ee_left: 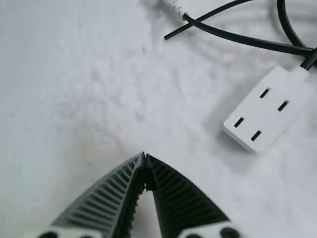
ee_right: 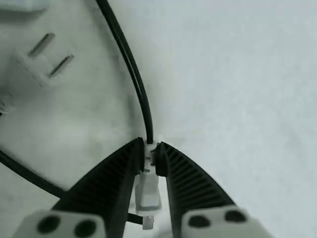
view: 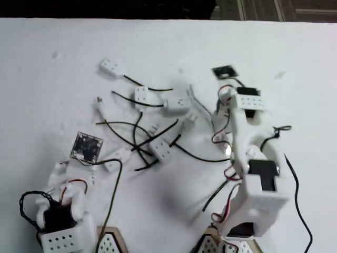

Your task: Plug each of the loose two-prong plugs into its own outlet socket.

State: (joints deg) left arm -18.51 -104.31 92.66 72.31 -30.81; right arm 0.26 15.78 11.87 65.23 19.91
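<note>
Currently: white table (view: 47,116), matte, a bit uneven up close. Beyond its far edge is a dark strip (view: 105,8), with brown panelling (view: 274,9) at the far right of the room.

Counts from the high view:
- Two arms. The left arm (view: 60,221) is folded at the near-left corner. The right arm (view: 253,179) is stretched out over the right side of the table.
- Five white outlets (view: 162,149) by my count. One is toward the far left, two are side by side mid-table, and two are nearer the arms. All lie flat.
- Black cords (view: 134,134) are tangled mid-table, crossing each other. Can't count them.
- Two plugs I'm sure of. Other small white ends among the cords are too small to tell.

Left pincer (ee_left: 144,158): fingers pressed together, nothing between them, just over bare table. A four-slot outlet (ee_left: 265,114) lies near it, not touching, slots up, with a cord leaving its far end.

Right pincer (ee_right: 151,148): pinching a held plug (ee_right: 147,191) by its white body, with the cord running out past the fingertips across the table. A loose plug (ee_right: 42,59) lies on the table near it, apart from the fingers, both prongs bare and in no outlet.
</note>
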